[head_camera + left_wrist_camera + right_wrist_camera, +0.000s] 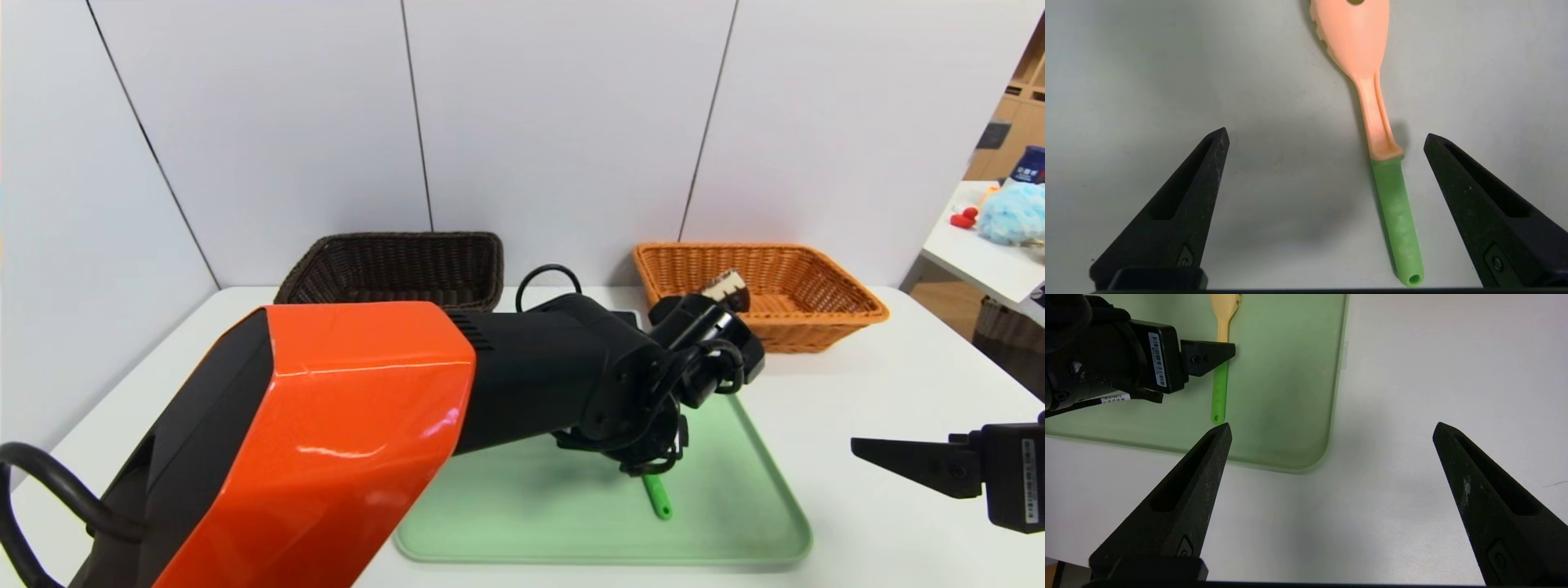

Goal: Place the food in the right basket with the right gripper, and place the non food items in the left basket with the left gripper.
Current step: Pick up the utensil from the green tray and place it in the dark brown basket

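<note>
Relative to the green tray (pixel 735 523), which lies on the white table (pixel 841 392) before pale wall panels (pixel 563 122), the left gripper (pixel 1327 130) is above it, jaws spread wide and nothing gripped, with the slotted spoon (pixel 1392 183) lying on the tray between them. The right gripper (pixel 1333 424), also wide and without a load, is beside the tray's right edge. Beyond the tray stand the dark brown basket (pixel 392 265) and the orange basket (pixel 784 282), the latter containing the cake wedge (pixel 729 291); a side table (pixel 980 253) is farther right.
</note>
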Available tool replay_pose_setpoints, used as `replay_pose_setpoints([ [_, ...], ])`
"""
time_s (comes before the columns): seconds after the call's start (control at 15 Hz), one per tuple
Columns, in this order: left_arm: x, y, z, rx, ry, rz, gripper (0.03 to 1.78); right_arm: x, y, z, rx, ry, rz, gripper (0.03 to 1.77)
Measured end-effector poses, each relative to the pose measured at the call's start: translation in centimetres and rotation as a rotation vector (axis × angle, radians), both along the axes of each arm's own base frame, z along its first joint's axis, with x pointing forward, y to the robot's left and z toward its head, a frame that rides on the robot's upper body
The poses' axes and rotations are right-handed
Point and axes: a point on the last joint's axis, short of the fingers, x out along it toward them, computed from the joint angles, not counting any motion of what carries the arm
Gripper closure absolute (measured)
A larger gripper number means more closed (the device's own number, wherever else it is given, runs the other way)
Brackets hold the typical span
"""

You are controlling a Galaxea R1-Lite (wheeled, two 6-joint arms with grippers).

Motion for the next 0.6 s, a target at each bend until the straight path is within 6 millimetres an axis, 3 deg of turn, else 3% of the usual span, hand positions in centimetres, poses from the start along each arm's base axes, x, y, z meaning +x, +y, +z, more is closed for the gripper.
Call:
replay_pose_setpoints([
  [0.47, -0.12, -0.11, -0.29, 0.003, 0.015, -0.006, 0.12, -0.02, -0.01, -0.03, -0.001, 0.000, 0.001, 0.10],
  [0.6, -0.08, -0.18, -0.41, 0.003, 0.015, -0.009, 0.39, -0.05, -0.02, -0.02, 0.000, 0.000, 0.001, 0.10],
])
